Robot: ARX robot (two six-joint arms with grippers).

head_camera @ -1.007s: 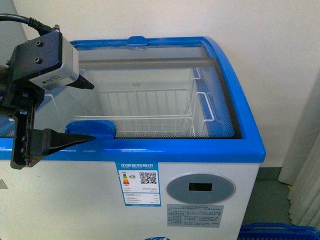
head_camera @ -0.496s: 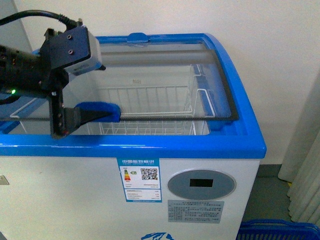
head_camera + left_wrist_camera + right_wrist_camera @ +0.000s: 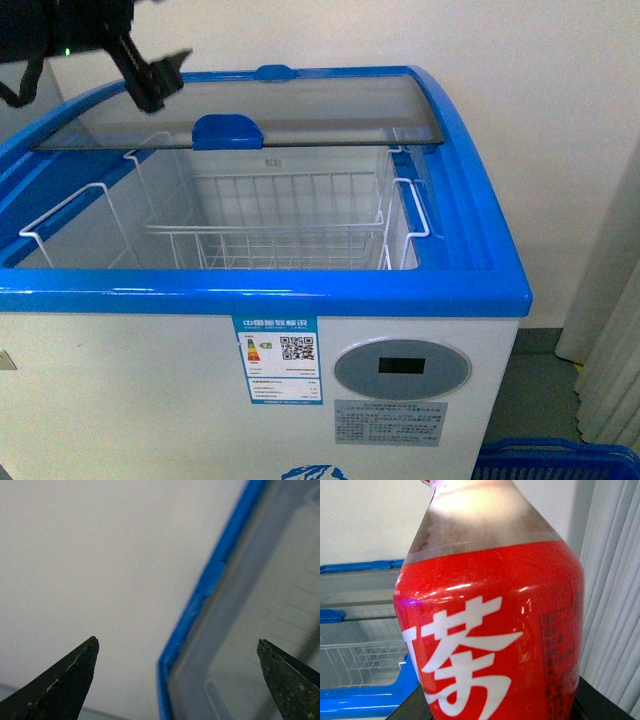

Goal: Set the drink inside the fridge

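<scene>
My left arm hangs above the fridge's glass lid, jaws spread; right jaws clamp the glossy drink.

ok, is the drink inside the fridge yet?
No, the front view shows only a bare wire basket inside the open fridge, while the drink fills the right wrist view, outside it.

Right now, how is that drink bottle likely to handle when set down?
The drink looks filled to its shoulder, so probably heavy for its size. Its glossy label suggests a slippery surface. Rounded, it may roll if laid on the wire basket.
</scene>
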